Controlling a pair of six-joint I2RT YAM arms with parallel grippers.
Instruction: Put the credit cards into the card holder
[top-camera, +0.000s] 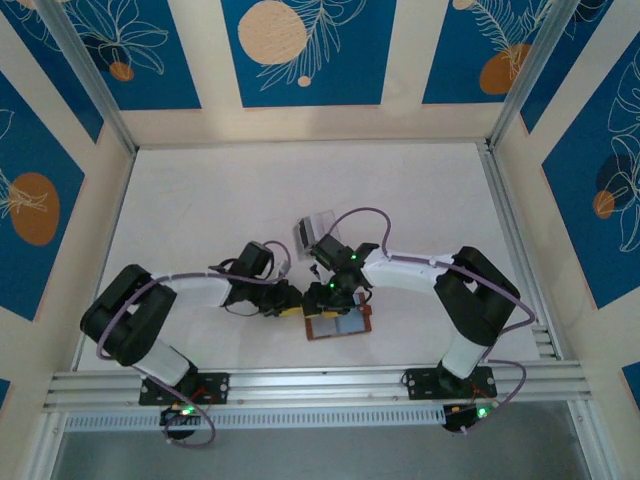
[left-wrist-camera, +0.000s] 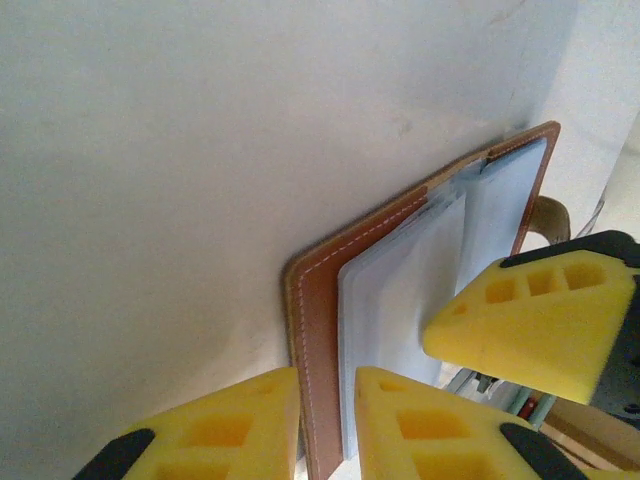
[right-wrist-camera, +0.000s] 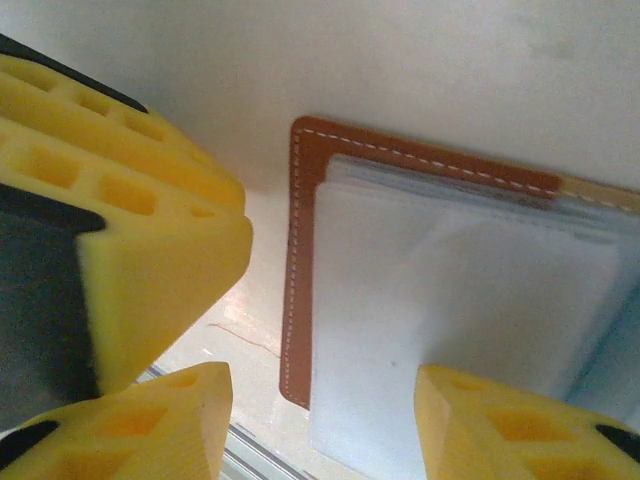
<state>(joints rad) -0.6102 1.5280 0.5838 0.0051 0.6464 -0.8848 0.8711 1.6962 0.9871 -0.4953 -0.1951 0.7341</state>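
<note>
The wallet (top-camera: 340, 325) lies open at lower centre, the left claw (left-wrist-camera: 328, 388) slightly open at its brown edge, while the right claw (right-wrist-camera: 322, 378) hangs with jaws apart over the pale pockets (right-wrist-camera: 460, 300).

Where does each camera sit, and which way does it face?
Top external: above and behind the arms, facing down onto the table; left gripper and right gripper meet at the open card holder.
Left wrist: on the left arm, looking along its own fingers, slightly parted at the card holder's brown edge.
Right wrist: on the right arm, looking down between its own parted fingers at the pale pockets.
Shared: both wrist views show the card holder and the other arm's gripper.
</note>
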